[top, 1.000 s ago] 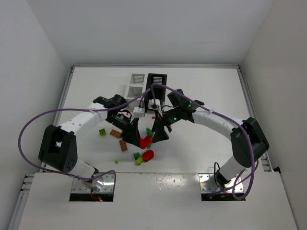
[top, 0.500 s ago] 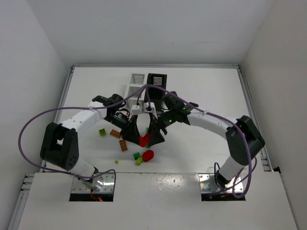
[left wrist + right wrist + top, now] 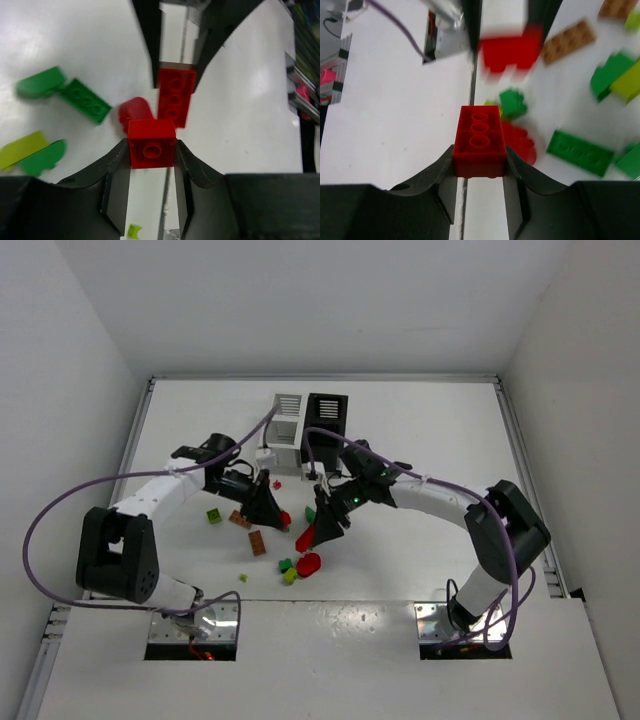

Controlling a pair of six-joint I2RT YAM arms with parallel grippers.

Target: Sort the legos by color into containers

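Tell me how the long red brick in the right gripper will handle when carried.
Probably rigid: the long red brick shows crisp, straight edges in the right gripper. Likely light, being small moulded plastic. Its glossy sides may slip, and pinched near one end it could pivot.

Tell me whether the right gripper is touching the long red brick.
Touching. In the right wrist view the right gripper has both fingers pressed against the sides of the long red brick, no gap showing.

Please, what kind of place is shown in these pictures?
Probably a robotics test cell: plain white walls enclose a white table, the left arm and right arm are bolted at its near edge, and toy bricks and small bins lie on it.
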